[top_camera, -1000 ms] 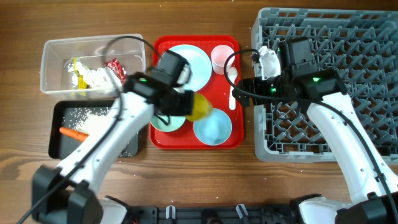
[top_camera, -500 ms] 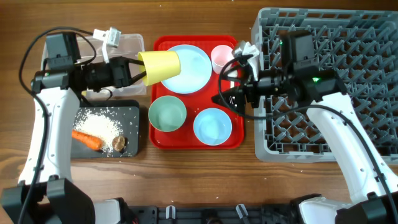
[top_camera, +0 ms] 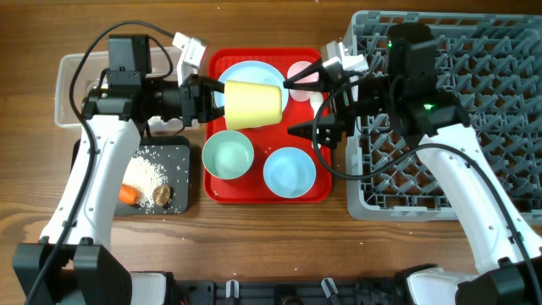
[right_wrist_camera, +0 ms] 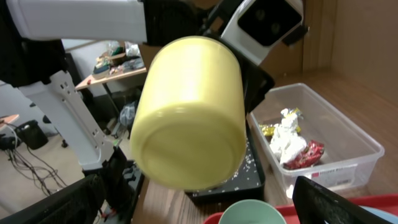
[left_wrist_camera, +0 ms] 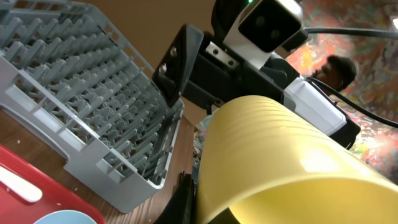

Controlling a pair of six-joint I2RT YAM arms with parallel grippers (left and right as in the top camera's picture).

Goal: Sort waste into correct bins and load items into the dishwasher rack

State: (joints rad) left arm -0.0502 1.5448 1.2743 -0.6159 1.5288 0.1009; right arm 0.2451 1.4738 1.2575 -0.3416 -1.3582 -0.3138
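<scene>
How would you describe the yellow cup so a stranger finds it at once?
Find the red tray in the middle of the table, beside the big grey rack. Above it the left gripper holds a cup sideways. It is yellow and in the air; the other cup is pink and sits on the tray.

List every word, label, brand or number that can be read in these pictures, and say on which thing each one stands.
Readable text: none in any view.
Sticker on the outer wall of the clear tub: white with a red band; its print is too small and blurred to read.
Yellow cup: plain, with no print on the sides that show.
</scene>
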